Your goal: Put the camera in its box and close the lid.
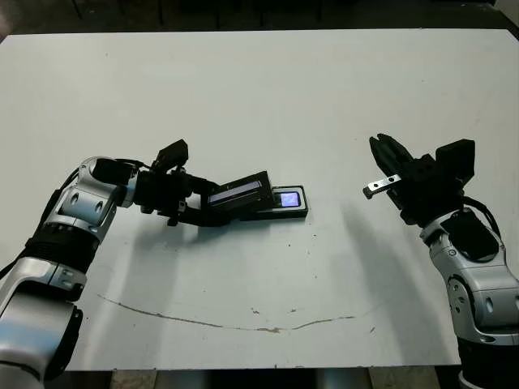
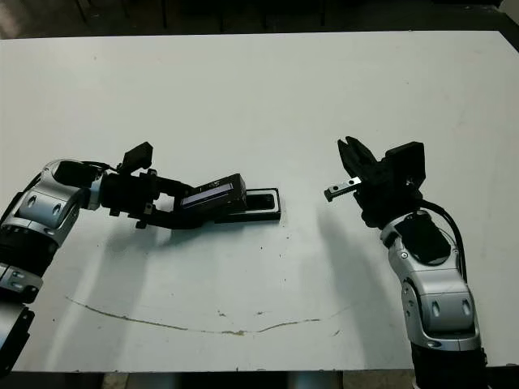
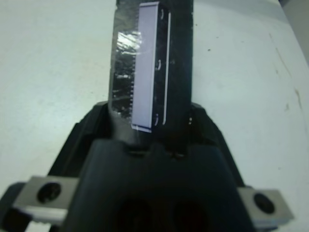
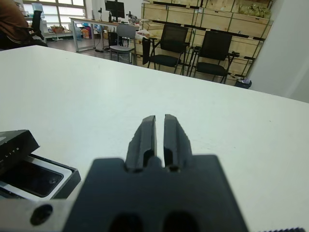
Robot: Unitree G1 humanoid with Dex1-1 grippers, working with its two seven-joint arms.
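The box (image 1: 298,213), a shallow black tray with white lining, lies at mid-table. The camera (image 1: 289,198) lies inside it, its bluish-white patch showing at the uncovered end. The lid (image 1: 238,193), a black panel with a pale stripe, slants over the box's left part, its right end raised. My left gripper (image 1: 201,212) is shut on the other end; the left wrist view shows the lid (image 3: 149,67) running out from between the fingers. My right gripper (image 1: 388,162) hangs above the table well to the right of the box, shut on nothing; its fingers (image 4: 147,137) stand together.
A long thin brown mark (image 1: 243,326) curves across the white table (image 1: 259,97) near the front edge. Beyond the far edge, the right wrist view shows office chairs (image 4: 169,46), desks and stacked crates.
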